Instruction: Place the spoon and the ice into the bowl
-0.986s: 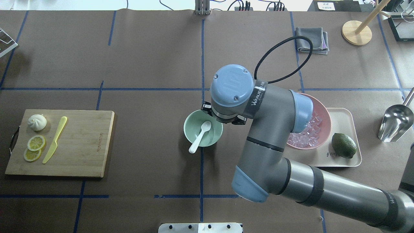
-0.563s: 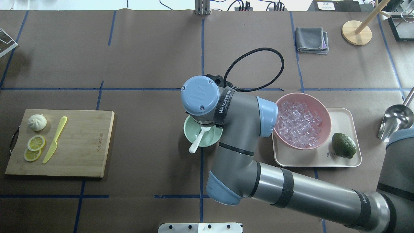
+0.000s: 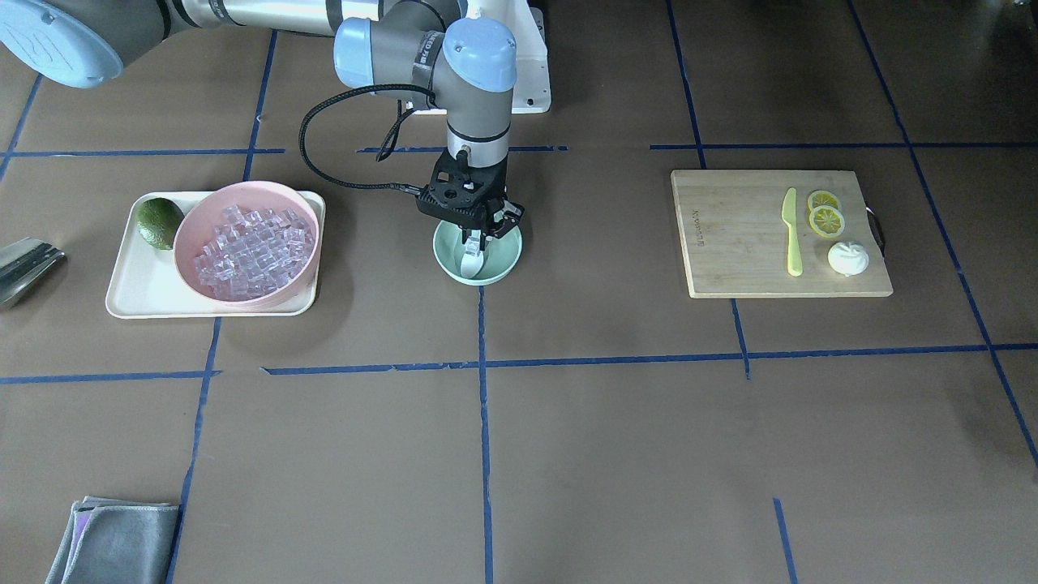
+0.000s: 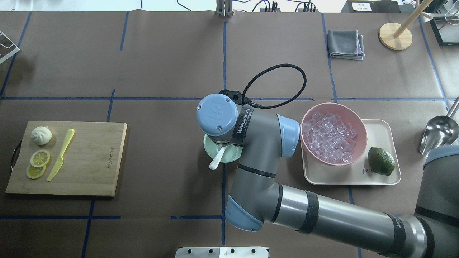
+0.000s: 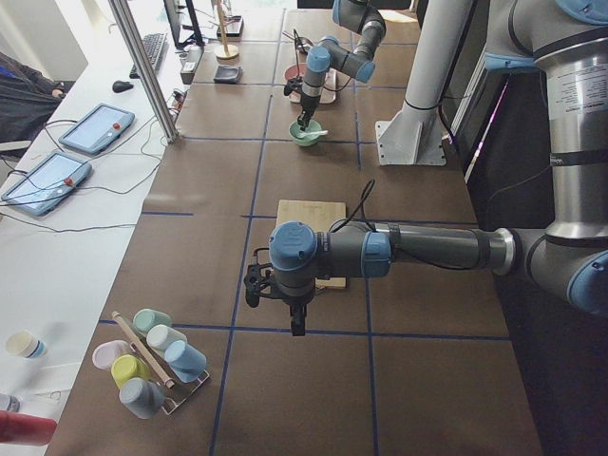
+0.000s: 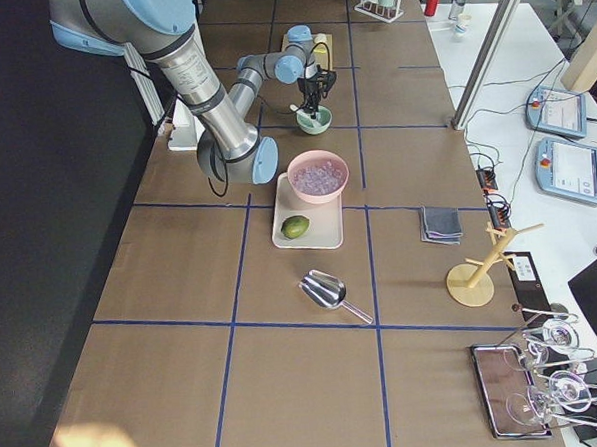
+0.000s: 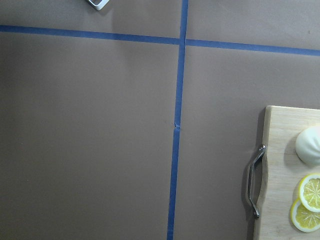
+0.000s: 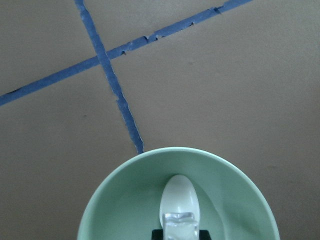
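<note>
The mint-green bowl (image 3: 504,261) stands mid-table, and my right arm covers most of it in the overhead view (image 4: 208,149). The white spoon (image 4: 216,161) lies in it with its scoop on the floor of the bowl (image 8: 177,196) and its handle over the near rim. My right gripper (image 3: 478,242) hangs straight down inside the bowl, shut on a clear ice cube (image 8: 179,221) just above the spoon's scoop. The pink bowl (image 4: 361,123) to the right holds several more ice cubes (image 4: 330,138). My left gripper (image 5: 297,328) shows only in the exterior left view, so I cannot tell whether it is open or shut.
The pink bowl and an avocado (image 4: 381,161) sit on a cream tray (image 4: 358,176). A metal scoop (image 4: 439,134) lies at the far right. A wooden cutting board (image 4: 93,157) on the left carries a yellow-green knife (image 4: 61,154), lemon slices and a bun. A grey cloth (image 4: 346,43) lies at the back right.
My right arm has swung left from the pink bowl to above the green bowl and come down into it. The spoon and the bowl have not moved.
</note>
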Tool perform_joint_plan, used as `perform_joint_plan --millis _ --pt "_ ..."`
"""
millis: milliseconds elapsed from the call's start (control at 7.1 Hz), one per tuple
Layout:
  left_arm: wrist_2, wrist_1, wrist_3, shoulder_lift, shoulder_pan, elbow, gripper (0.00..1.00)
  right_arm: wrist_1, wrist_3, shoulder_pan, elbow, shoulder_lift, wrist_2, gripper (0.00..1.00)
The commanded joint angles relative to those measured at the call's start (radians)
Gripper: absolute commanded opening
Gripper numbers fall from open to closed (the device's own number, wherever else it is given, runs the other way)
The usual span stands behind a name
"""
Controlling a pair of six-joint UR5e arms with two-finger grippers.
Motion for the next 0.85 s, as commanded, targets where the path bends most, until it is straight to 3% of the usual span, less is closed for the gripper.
perform_joint_plan --millis 0,141,423,704 --pt "0.000 0.000 -0.002 -0.001 0.000 0.007 1.00 -0.001 0.002 -0.007 -0.002 -0.013 -0.003 0.84" --pt "0.000 0.000 -0.002 -0.001 0.000 0.005 1.00 -0.004 -0.007 -0.010 -0.002 -0.011 -0.046 0.99" --pt "0.000 0.000 -0.005 -0.005 0.000 0.005 1.00 -0.007 -0.068 0.018 0.013 -0.002 -0.036 1.00" --pt "0.014 -0.005 -0.003 -0.003 0.000 0.004 1.00 -0.087 -0.222 0.144 0.080 -0.017 0.091 1.00"
